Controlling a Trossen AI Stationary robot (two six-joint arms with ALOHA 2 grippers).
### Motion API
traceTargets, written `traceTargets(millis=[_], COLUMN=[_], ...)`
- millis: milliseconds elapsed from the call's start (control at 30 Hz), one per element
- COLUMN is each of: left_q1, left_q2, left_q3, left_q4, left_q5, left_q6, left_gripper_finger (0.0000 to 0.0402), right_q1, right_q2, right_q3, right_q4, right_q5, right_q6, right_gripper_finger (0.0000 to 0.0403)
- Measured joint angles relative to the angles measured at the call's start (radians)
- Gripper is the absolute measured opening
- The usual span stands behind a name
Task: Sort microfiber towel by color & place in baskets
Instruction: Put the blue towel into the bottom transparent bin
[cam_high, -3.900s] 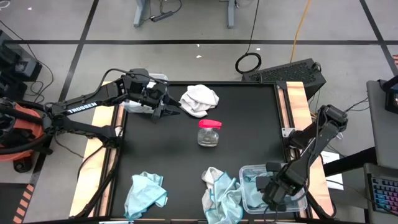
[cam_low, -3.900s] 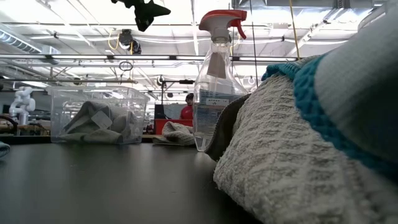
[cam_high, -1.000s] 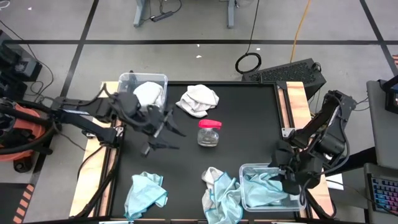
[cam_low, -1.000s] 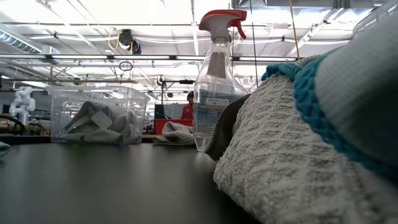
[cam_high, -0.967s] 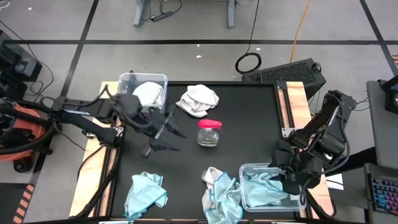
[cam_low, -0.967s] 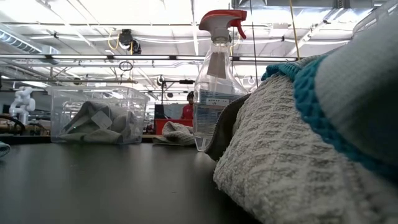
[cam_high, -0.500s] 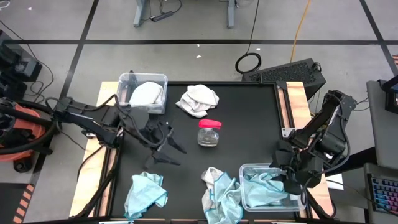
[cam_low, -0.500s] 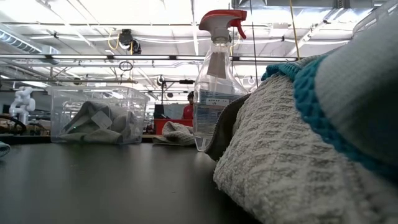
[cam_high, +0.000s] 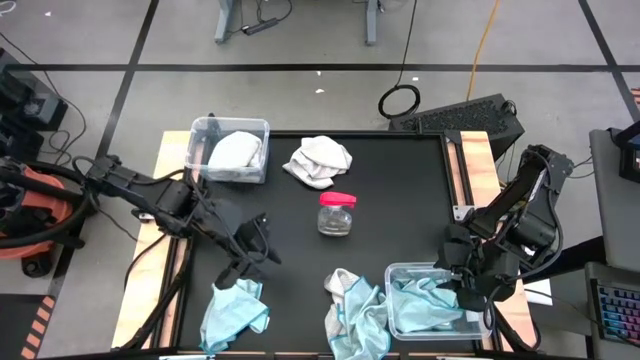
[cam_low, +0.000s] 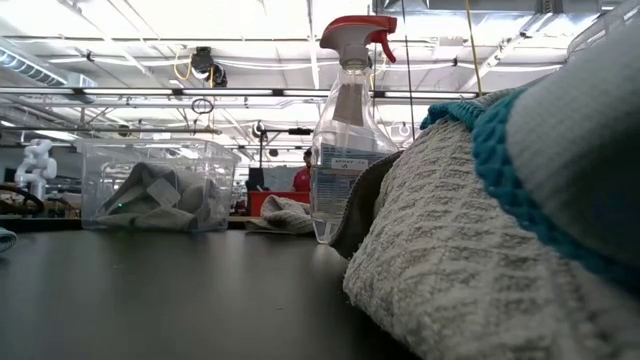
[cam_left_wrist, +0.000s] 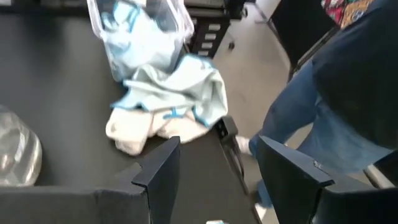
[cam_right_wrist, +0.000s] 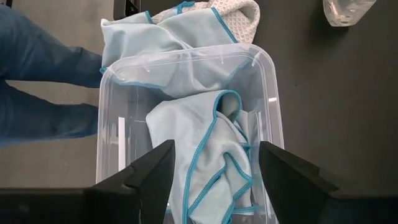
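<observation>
Light blue towel (cam_high: 234, 312) lies crumpled at the table's near left, just below the left gripper (cam_high: 256, 254), whose fingers are spread with nothing between them. A white towel (cam_high: 321, 160) sits loose at the far middle; another fills the far-left basket (cam_high: 194, 140). The right gripper (cam_right_wrist: 213, 163), fingers apart and holding nothing, hovers over the near-right basket (cam_right_wrist: 268, 93), which holds a blue towel (cam_right_wrist: 205, 152).

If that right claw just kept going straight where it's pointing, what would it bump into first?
Most likely the light blue towel lying in the clear bin. The right gripper, fingers open, hangs directly over it, pointing down; how far above is unclear.
</observation>
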Motion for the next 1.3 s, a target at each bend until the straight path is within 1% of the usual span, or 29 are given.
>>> traceTargets(millis=[267, 433, 800, 900, 1000, 1133, 1300], left_q1=[-0.051, -0.101, -0.236, -0.272, -0.303, -0.343, -0.392], left_q2=[0.001, 0.029, 0.169, 0.206, 0.234, 0.249, 0.247], left_q3=[0.0, 0.0, -0.001, -0.009, -0.042, -0.096, -0.159], left_q4=[-0.068, -0.14, -0.282, -0.297, -0.308, -0.307, -0.304], left_q5=[-0.022, -0.024, -0.025, -0.025, -0.028, -0.059, -0.178], left_q6=[-0.035, -0.069, -0.082, -0.117, -0.177, -0.257, -0.394], left_gripper_finger=[0.0214, 0.0214, 0.0214, 0.0214, 0.0214, 0.0214, 0.0215], right_q1=[0.0, 0.0, 0.0, 0.0, 0.0, 0.0, 0.0], right_q2=[0.0, 0.0, 0.0, 0.0, 0.0, 0.0, 0.0], right_q3=[0.0, 0.0, 0.0, 0.0, 0.0, 0.0, 0.0], right_q4=[0.0, 0.001, 0.003, 0.003, 0.003, 0.003, 0.004], right_q5=[0.001, 0.005, 0.005, 0.005, 0.005, 0.004, 0.004], right_q6=[0.0, 0.0, -0.004, -0.012, -0.024, -0.035, -0.047], right_gripper_finger=[0.0222, 0.0222, 0.0222, 0.0222, 0.0222, 0.0222, 0.0222])
